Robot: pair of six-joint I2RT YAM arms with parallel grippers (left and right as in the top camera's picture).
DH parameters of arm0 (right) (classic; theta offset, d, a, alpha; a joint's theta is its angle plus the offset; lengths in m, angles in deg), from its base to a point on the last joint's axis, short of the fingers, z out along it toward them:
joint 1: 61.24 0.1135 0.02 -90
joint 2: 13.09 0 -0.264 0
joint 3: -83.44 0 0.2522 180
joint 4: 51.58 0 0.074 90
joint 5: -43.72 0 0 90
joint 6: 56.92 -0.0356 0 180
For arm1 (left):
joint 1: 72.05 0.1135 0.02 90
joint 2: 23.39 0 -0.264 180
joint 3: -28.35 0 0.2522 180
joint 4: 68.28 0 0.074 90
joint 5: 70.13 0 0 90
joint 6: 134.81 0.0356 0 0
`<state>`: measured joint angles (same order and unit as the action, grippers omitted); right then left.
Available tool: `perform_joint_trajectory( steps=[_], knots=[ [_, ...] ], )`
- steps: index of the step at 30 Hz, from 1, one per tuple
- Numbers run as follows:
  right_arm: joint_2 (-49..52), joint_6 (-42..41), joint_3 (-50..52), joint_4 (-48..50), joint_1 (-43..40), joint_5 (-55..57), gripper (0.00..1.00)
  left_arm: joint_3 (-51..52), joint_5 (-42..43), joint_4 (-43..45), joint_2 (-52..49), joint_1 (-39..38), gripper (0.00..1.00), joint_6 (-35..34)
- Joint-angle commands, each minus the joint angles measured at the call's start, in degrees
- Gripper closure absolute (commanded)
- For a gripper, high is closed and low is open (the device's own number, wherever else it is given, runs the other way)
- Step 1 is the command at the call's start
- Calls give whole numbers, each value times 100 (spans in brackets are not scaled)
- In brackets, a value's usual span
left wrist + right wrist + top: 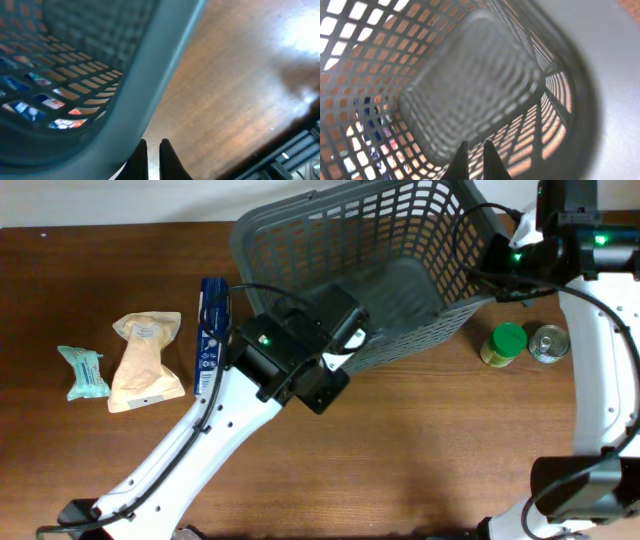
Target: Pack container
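The container [270,225] is a large dark grey lattice basket at the back middle of the table, and no item shows inside it. My left gripper [345,345] is at its near rim. In the left wrist view its fingertips [153,145] stand shut just right of the thick rim [150,90], with bare table showing in the slit between them. My right gripper [497,250] is at the basket's right side. Its shut tips [473,145] point into the basket, toward the slotted wall [560,100] and the floor, holding nothing.
Left of the basket lie a blue packet [212,330], a tan pouch [147,360] and a small teal packet [84,370]. Right of it stand a green-lidded jar [505,345] and a tin can [548,343]. The left arm slants across the front of the table.
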<state>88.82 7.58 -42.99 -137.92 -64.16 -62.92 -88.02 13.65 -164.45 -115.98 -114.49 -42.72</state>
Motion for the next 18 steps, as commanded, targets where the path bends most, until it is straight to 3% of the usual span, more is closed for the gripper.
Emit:
perform_joint_trajectory(
  steps=[1,8,14,18],
  knots=[
    [-378,173,-83,-105,33,-66,96,127,-356,192,-37,334,98,144],
    [-415,284,-83,-199,236,599,96,133,-369,529,-42,1034,98,258],
    [-415,280,-83,544,549,601,96,133,-367,525,-42,1036,98,271],
    [-275,280,-76,391,553,1121,96,133,-369,527,-42,1036,98,269]
  ],
)
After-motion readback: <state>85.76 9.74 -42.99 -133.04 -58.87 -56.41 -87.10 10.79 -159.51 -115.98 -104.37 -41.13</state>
